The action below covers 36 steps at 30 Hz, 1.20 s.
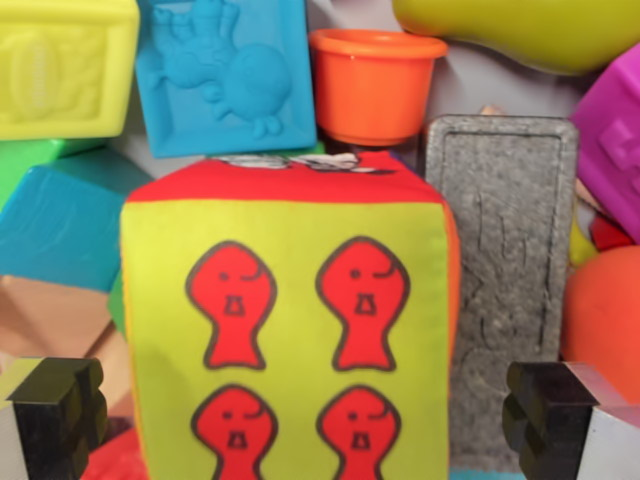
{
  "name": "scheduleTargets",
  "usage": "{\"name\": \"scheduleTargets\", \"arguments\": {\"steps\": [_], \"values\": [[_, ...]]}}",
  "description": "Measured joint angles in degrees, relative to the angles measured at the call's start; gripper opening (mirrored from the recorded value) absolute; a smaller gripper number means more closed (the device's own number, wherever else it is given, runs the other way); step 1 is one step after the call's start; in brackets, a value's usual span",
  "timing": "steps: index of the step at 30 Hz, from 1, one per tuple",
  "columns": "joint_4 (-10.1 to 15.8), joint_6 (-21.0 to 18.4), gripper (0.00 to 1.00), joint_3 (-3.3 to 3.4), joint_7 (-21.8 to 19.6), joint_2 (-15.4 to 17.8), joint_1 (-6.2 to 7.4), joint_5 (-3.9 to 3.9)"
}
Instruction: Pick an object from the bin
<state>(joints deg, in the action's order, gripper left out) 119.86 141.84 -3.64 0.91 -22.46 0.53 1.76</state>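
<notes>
A soft cube (pixel 290 320), lime green with red fish shapes and a red top edge, fills the middle of the wrist view. My gripper (pixel 305 415) straddles its lower part, with one black fingertip (pixel 60 410) at the wrist view's left and the other (pixel 550 410) at the right. The jaws stand wide, and a gap shows between each pad and the cube's sides. The cube lies among other toys in the bin.
Behind the cube lie a blue embossed block (pixel 225 75), a yellow block (pixel 60 65), an orange cup (pixel 375 85) and a yellow-green shape (pixel 530 30). A grey metal tin (pixel 505 270) stands right of the cube, with a magenta block (pixel 615 140) and an orange ball (pixel 605 320) beyond. A teal block (pixel 60 225) lies left.
</notes>
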Motion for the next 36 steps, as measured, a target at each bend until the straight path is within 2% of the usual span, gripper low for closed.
{"name": "scheduleTargets", "arguments": {"steps": [7, 13, 14, 36], "values": [[0.03, 2.85, 1.00, 0.15, 0.00, -2.92, 0.08, 0.21], [0.02, 3.86, 1.00, 0.29, 0.00, -3.88, 0.20, 0.28], [0.03, 3.91, 0.00, 0.30, 0.00, -3.92, 0.21, 0.28], [0.02, 4.04, 0.00, 0.34, 0.00, -4.00, 0.24, 0.28]]}}
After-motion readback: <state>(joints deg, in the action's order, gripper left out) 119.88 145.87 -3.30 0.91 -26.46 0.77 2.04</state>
